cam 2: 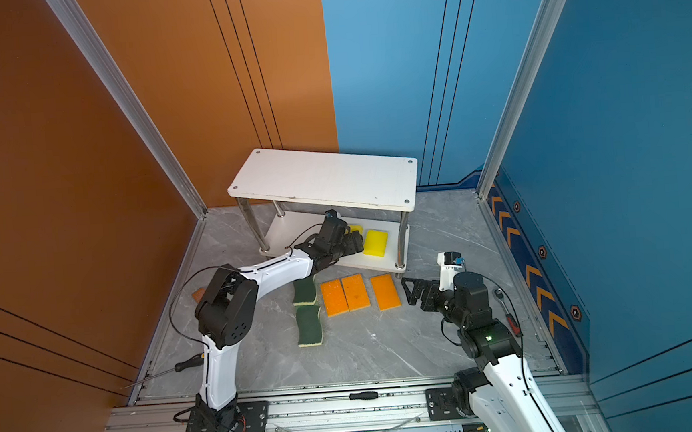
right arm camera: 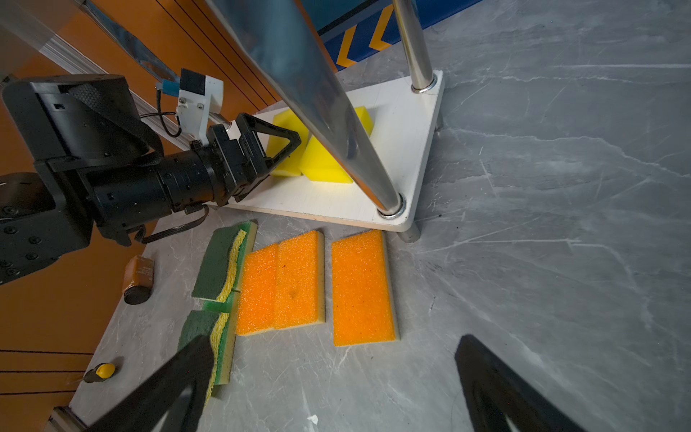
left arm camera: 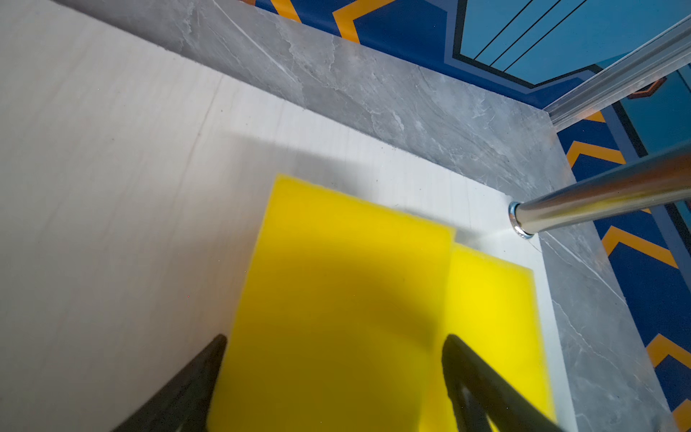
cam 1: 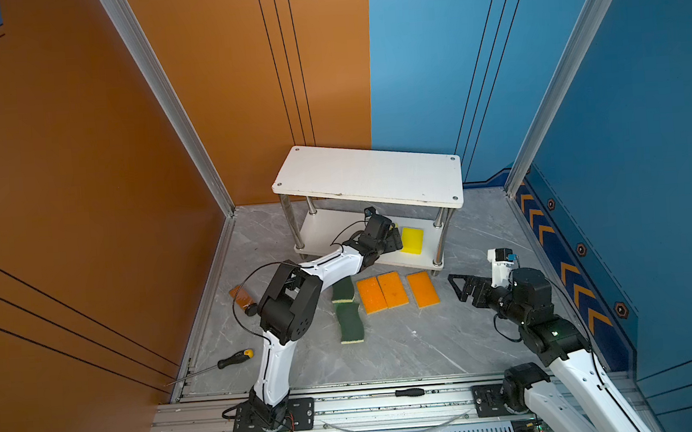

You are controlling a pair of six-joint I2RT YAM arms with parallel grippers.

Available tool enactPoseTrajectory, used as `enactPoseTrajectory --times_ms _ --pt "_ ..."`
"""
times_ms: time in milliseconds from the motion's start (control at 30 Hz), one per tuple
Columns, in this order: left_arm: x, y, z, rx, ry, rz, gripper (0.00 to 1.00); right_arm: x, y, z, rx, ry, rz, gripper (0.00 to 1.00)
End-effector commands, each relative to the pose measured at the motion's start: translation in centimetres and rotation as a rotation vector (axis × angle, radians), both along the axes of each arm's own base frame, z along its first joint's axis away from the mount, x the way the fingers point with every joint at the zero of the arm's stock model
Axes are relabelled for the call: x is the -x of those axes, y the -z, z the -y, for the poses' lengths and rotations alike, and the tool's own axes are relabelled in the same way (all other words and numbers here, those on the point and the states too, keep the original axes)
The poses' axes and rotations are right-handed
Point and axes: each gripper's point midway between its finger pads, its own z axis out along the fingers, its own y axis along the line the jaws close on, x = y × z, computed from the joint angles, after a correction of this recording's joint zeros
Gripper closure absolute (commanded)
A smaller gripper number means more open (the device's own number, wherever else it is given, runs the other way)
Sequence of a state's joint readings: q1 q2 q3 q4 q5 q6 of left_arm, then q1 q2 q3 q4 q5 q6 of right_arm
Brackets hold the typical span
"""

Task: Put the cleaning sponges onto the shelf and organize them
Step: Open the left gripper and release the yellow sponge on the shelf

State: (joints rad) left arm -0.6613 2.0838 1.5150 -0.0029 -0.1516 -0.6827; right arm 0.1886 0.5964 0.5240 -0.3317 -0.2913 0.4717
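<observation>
Near left, you see a yellow-capped screwdriver (cam 1: 234, 358) lying across the edge of the grey marbled surface (cam 1: 428, 344). Farther along that left edge lies a brown bottle (right arm camera: 139, 278). A black-handled tool (cam 1: 408, 392) rests on the near rail.

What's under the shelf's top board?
Two yellow sponges on the lower board, the left end effector straddling one. The top board hides the lower board's back part from above.

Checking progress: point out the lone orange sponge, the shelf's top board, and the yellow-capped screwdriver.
lone orange sponge (cam 1: 423, 288): in a top view, centre of its orange face.
shelf's top board (cam 1: 370, 175): in a top view, bare white middle.
yellow-capped screwdriver (cam 1: 231, 359): in a top view, on its black handle.
</observation>
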Motion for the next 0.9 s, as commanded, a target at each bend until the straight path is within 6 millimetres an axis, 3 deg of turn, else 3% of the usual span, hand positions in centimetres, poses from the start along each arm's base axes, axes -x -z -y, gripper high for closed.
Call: enactPoseTrajectory --times_ms 0,867 --pt "0.59 2.34 -0.38 -0.024 0.004 -0.065 0.10 0.26 0.84 0.22 0.011 0.002 -0.021 0.00" --pt "0.99 2.03 -1.10 -0.036 -0.013 -0.056 0.07 0.31 0.90 0.20 0.006 0.003 -0.023 0.00"
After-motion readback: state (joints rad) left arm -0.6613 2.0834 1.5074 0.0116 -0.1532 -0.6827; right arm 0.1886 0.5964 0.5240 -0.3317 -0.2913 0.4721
